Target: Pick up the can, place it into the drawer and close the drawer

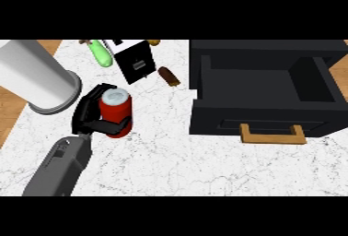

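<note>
**Grasp.** The left hand (87, 110) approaches the can (117, 109) from the left. Its fingers (107, 125) are curled round the red body, below the silver lid. This side grasp keeps the can upright and leaves its base free for setting down. Whether the base touches the surface (204, 161) cannot be told. The right hand does not appear.

**Target.** The drawer (224, 122) stands open at the right, well apart from the can. Its cavity faces up, so the can must enter from above. The handle (272, 134) is on the front wall, toward the robot, and the closing push is likely to go there.

**Edges and room.**
- A white cylinder (34, 76) stands just beside the hand, on its left, near the surface's left edge. Little room remains on that side.
- A black box (132, 62), a green item (102, 53) and a brown item (168, 76) lie beyond the can, toward the far edge.
- Bare surface lies between the can and the drawer's left wall. A lift followed by a rightward carry appears unobstructed, provided the can rises above that wall.
</note>
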`<move>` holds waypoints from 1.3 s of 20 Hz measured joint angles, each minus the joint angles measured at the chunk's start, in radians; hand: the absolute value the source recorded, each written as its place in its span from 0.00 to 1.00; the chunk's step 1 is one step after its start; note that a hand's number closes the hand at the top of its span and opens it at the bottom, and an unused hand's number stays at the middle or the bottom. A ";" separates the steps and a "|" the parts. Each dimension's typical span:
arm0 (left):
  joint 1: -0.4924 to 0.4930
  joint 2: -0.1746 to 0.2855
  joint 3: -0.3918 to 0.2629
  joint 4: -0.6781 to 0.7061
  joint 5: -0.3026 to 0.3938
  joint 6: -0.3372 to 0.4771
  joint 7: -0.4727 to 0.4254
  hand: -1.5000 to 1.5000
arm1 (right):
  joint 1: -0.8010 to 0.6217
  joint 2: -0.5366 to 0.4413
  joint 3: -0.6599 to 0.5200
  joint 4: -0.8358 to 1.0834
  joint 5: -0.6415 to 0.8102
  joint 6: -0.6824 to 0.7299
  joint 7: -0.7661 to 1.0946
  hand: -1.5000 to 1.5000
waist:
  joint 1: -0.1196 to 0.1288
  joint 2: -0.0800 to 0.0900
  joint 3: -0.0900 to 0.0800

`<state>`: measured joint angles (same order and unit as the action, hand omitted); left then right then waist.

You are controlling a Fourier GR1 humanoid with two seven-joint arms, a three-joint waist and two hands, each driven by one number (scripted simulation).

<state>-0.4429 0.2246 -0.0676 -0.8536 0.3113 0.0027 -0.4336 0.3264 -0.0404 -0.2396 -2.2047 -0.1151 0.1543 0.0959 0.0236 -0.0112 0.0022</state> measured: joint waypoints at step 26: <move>-0.529 -0.211 -0.118 -0.314 -0.256 0.420 0.676 1.00 | -0.024 -0.016 -0.046 0.003 -0.035 0.043 0.011 0.00 | -0.039 0.012 -0.002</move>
<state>-0.9721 0.0140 -0.1857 -1.1672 0.0552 0.4231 0.2425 0.3027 -0.0560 -0.2852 -2.2020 -0.1500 0.1978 0.1065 -0.0153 0.0004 0.0004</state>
